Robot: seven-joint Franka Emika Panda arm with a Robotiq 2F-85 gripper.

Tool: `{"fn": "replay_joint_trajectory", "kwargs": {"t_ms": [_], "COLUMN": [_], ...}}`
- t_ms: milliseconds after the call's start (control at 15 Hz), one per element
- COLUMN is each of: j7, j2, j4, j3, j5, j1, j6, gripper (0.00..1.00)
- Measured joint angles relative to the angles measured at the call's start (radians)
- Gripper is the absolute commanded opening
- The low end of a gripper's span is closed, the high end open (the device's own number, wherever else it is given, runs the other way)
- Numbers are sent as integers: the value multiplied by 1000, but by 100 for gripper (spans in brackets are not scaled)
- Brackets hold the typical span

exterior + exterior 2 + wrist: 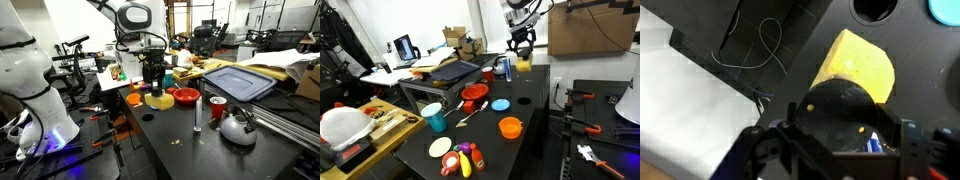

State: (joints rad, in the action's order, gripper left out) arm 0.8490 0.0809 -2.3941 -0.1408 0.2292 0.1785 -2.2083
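Tool (523,47), your jaws set wide yet closed round the yellow block, held up above the bench (190,150), red bowl (185,97) just right of it.

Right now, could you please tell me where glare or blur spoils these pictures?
Wrist view: the white surface at left is overexposed and featureless, while the yellow block is clear. In an exterior view, violet light glares off the base of the white robot in the foreground.

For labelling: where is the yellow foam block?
In both exterior views the yellow foam block is held in the tool's jaws, above the black table.
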Motion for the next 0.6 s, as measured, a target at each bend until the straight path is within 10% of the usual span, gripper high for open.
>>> {"fn": "replay_joint_trajectory", "kwargs": {"t_ms": [467, 533, 600], "j7": [-81, -94, -103], "j2": [-3, -4, -4], "j4": [-13, -13, -13], "j3": [-73, -79, -85], "j5": [-97, -110, -118], "j1": [55, 61, 65], "j6": [-1, -1, -1], "gripper": [52, 94, 96]}}
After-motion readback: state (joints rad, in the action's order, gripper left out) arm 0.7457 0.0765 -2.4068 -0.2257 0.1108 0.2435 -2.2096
